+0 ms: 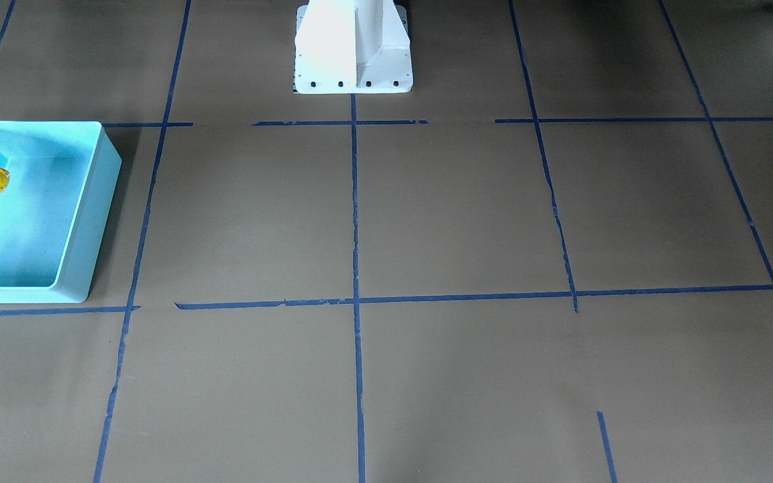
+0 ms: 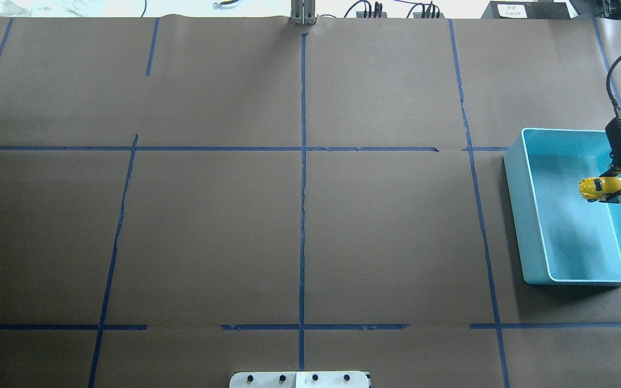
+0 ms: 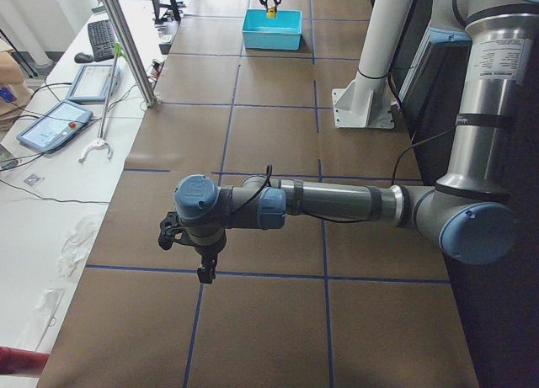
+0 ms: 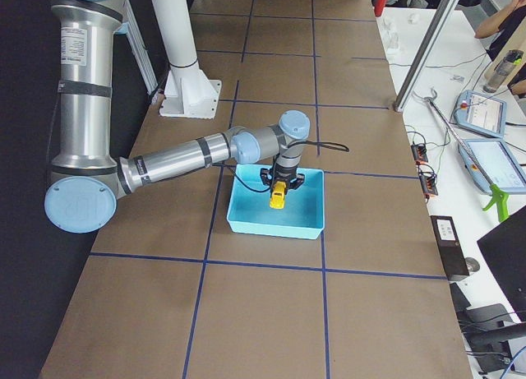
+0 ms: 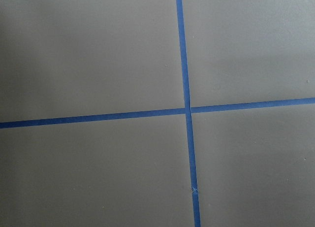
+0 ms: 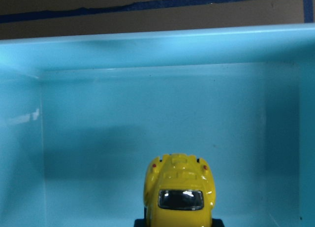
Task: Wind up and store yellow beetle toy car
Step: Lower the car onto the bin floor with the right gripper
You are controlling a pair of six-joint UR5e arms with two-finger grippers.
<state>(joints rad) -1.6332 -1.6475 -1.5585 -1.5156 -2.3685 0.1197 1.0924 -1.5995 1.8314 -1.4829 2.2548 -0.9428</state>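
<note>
light: bright, even; shadow: soft beside bin; glare: white pedestal

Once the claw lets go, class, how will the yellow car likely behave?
The yellow car may roll: wheeled, and the turquoise bin has a smooth-looking floor. Probably light and stiff: tiny against the bin, pinched by the right claw alone.

No wording can be read anywhere in the room. A white label on a dark box at the table's far edge carries print too small to make out. A pale sticker on the right arm shows only blurred lines. So does the sticker on the left arm. The screen of the handheld tablet beside the table is illegible.
</note>
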